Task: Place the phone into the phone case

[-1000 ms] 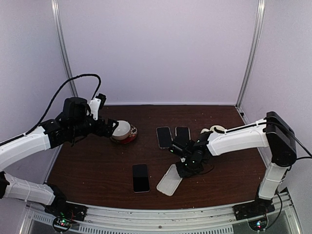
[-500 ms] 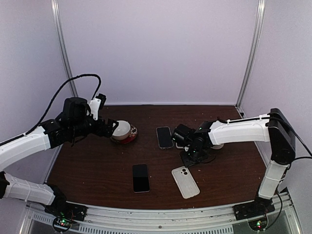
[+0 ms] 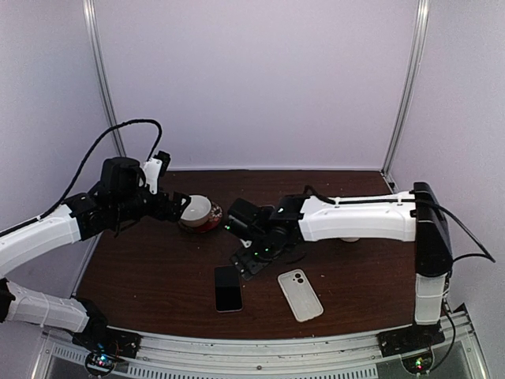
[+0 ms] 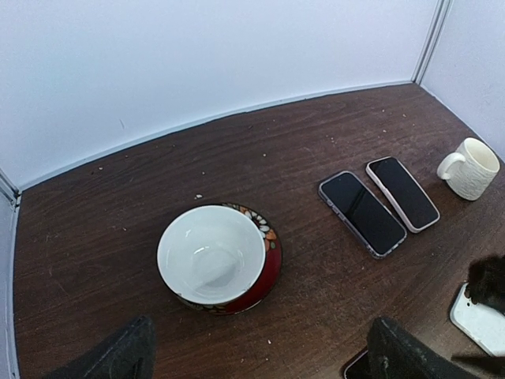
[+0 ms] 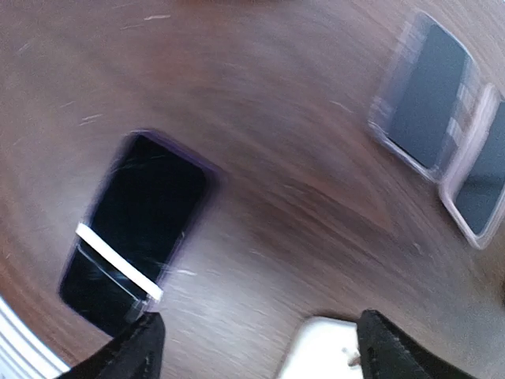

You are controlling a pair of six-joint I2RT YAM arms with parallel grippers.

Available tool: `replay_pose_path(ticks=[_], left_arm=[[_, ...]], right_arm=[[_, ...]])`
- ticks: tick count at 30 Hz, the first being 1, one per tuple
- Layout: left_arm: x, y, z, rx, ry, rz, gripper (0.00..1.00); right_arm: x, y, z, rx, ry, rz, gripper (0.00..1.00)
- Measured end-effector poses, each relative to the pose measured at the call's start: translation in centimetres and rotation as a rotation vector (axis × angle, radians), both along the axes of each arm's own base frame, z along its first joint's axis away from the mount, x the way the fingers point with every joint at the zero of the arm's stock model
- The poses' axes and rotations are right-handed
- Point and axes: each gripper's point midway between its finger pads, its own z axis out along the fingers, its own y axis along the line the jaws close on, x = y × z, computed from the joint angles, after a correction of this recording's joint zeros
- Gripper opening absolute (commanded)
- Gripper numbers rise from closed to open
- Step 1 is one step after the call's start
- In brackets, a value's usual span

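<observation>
In the top view, we see the phone lying flat, screen up, close to the near edge of the counter. The white phone case lies beside it toward the right edge, and the two do not touch. The right end effector hangs just behind the phone. The left end effector sits by the bowl, nearer the left edge.

In the left wrist view, that end effector is spread wide and empty above the bowl. Two other phones and a mug lie farther off.

The right wrist view is blurred, but its fingers stand wide apart with nothing between them. The phone shows below and a corner of the case at the bottom edge.

We judge the pick to be the risk. A thin phone flat on the counter offers little edge, so the fingers may slip or shove it toward the near edge. We cannot tell whether the case lies open side up. If it does not, the phone cannot seat.
</observation>
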Motion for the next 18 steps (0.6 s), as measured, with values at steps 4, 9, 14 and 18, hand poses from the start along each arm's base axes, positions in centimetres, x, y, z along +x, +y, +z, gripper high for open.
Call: replay_pose_path(ticks=[4, 9, 14, 18], left_arm=[[0.0, 0.1, -0.1, 0.004, 0.005, 0.003, 0.98], [0.0, 0.2, -0.1, 0.007, 0.007, 0.006, 0.97], [0.0, 0.3, -0.2, 0.011, 0.006, 0.01, 0.97], [0.0, 0.3, -0.2, 0.013, 0.006, 0.012, 0.97]], right_arm=[[-2.4, 7.4, -0.7, 0.024, -0.024, 0.184, 0.99], [-4.3, 12.9, -2.9, -0.018, -0.06, 0.343, 0.99], [-4.3, 14.1, -4.6, -0.096, -0.093, 0.403, 1.0], [-4.1, 12.5, -5.7, -0.187, -0.099, 0.393, 1.0]])
